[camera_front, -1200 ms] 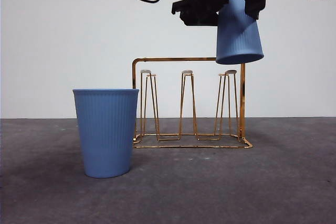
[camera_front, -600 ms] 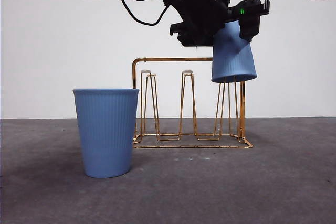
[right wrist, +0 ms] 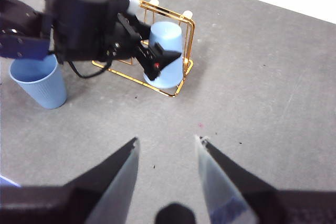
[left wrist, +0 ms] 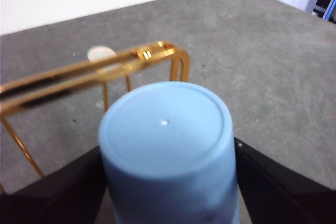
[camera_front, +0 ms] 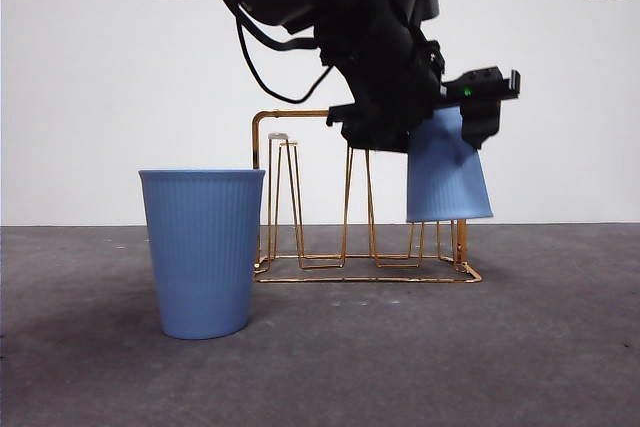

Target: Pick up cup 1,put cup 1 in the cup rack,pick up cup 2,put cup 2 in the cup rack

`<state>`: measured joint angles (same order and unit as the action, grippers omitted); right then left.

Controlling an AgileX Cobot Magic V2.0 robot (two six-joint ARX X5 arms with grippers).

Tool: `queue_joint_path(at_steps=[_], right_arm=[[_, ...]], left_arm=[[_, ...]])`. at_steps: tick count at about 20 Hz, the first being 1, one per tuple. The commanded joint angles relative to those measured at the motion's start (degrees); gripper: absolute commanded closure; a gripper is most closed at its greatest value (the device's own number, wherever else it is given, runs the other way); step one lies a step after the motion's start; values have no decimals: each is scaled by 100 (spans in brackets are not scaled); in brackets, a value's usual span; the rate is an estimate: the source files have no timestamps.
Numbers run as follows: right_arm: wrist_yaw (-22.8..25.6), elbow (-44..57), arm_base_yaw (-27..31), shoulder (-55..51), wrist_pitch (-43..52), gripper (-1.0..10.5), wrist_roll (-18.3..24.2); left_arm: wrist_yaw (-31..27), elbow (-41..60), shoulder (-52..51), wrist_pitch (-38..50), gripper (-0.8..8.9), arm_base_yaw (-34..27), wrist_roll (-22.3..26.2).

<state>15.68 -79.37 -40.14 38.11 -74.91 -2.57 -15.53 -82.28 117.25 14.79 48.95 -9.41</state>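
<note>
Left gripper (camera_front: 447, 117) clamped on inverted cup 1 (camera_front: 447, 179), over the cup rack (camera_front: 300, 187) prong.

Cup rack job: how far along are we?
Done: nothing released yet. In hand: the left gripper is shut on cup 1, upside down and lowered over the end prong of the cup rack, rim above the base. Left: let go of it, then pick up cup 2, standing upright on the table beside the rack, and rack it. The right gripper waits open.
</note>
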Motion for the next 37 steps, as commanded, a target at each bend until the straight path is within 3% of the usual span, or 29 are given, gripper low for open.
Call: queue_joint_path(at_steps=[1, 9, 10, 13, 14, 17, 19, 29, 37], right_arm=[[20, 35, -2, -13, 94, 758, 7], [20, 35, -2, -13, 160, 758, 122], [20, 35, -2, -13, 157, 758, 129], [20, 35, -2, -13, 157, 758, 131], [20, 35, -2, -13, 155, 758, 131], [20, 35, -2, -13, 157, 758, 151], [20, 35, -2, -13, 155, 758, 153], [20, 35, -2, -13, 153, 759, 177], [20, 37, -2, -11, 155, 758, 168]], left_arm=[[22, 0, 179, -131, 820, 105, -214], [-85, 0, 295, -640, 806, 162, -452], [-79, 0, 293, -702, 762, 155, -452], [-55, 0, 293, -920, 440, 155, -538], [-55, 0, 293, -966, 395, 155, -581], [-9, 0, 293, -1119, 392, 153, -605], [98, 0, 284, -1174, 335, 136, -684], [428, -2, 133, -2188, 337, 122, -903], [1252, -2, -264, -3152, 343, 153, -1132]])
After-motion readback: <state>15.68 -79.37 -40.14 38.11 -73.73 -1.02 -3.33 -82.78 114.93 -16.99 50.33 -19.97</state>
